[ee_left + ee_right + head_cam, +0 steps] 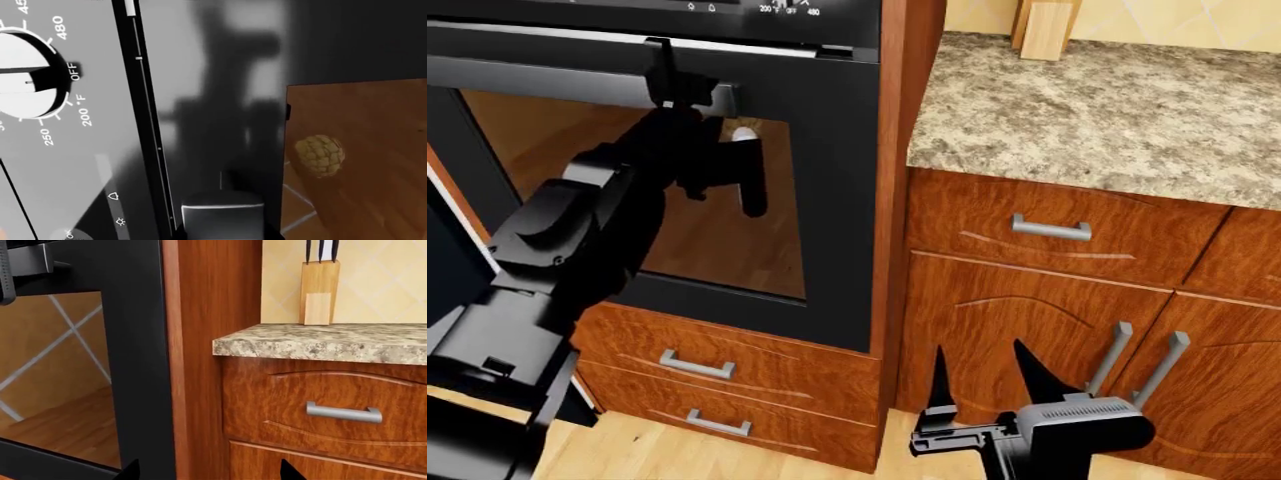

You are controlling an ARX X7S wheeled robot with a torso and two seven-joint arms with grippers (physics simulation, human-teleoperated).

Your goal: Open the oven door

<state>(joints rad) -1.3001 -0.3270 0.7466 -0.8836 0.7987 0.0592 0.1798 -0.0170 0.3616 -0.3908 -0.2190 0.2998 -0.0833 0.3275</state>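
The oven door [827, 200] has a black frame and a tinted glass pane that mirrors the wooden floor. Its dark grey bar handle [547, 80] runs along the top edge. My left gripper [667, 80] is up at that handle, with one black finger crossing the front of the bar, and looks shut on it. In the left wrist view the door's dark front fills the middle beside the temperature knob [27, 80], with my gripper [223, 217] at the frame's edge. My right gripper [988, 385] hangs low and open in front of the cabinets, its fingertips apart with nothing between them [208, 472]. In the right wrist view the door frame [137, 365] sits beside them.
A wooden post [894, 200] separates the oven from a granite counter [1094, 110] carrying a knife block [318, 292]. Under the counter are a drawer with a silver handle [1050, 230] and cabinet doors [1134, 360]. Two wooden drawers [694, 365] sit below the oven.
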